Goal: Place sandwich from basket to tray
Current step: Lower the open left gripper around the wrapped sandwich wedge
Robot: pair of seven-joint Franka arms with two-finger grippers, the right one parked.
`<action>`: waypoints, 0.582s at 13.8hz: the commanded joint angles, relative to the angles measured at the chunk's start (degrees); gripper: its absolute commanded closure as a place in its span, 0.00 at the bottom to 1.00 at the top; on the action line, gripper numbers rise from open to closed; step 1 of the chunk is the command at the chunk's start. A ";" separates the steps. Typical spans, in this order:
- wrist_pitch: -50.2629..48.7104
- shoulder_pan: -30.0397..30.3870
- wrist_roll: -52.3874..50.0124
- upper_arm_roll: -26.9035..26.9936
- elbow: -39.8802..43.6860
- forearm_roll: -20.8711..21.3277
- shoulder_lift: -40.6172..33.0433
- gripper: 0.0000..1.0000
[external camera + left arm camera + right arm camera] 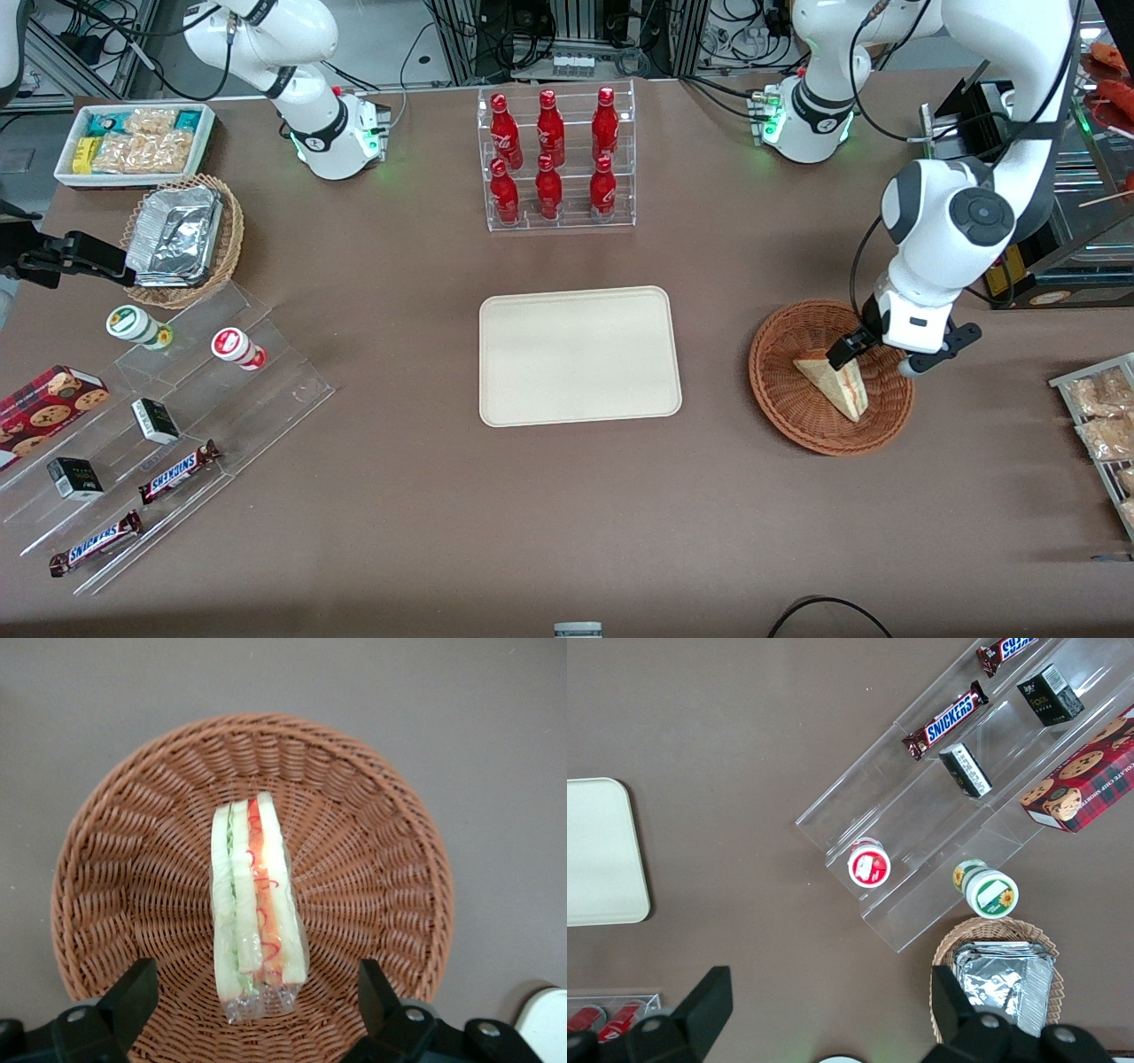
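Observation:
The sandwich, a wrapped wedge of white bread with red and green filling, lies in the round reddish-brown wicker basket toward the working arm's end of the table. My left gripper hovers open over the basket. One of its black fingers stands on each side of the sandwich's wrapped end, well apart from it. The cream-beige tray lies flat at the middle of the table, beside the basket, with nothing on it.
A clear rack of red bottles stands farther from the front camera than the tray. A stepped acrylic shelf with snacks, a tan basket of foil containers and a white bin lie toward the parked arm's end. Snack packets lie near the working arm's table edge.

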 commanded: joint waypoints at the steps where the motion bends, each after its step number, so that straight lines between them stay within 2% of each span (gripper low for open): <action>1: 1.72 0.16 -1.60 -0.08 -0.26 1.06 2.05 0.00; 8: 6.46 0.43 -1.51 0.44 -0.09 1.06 8.11 0.00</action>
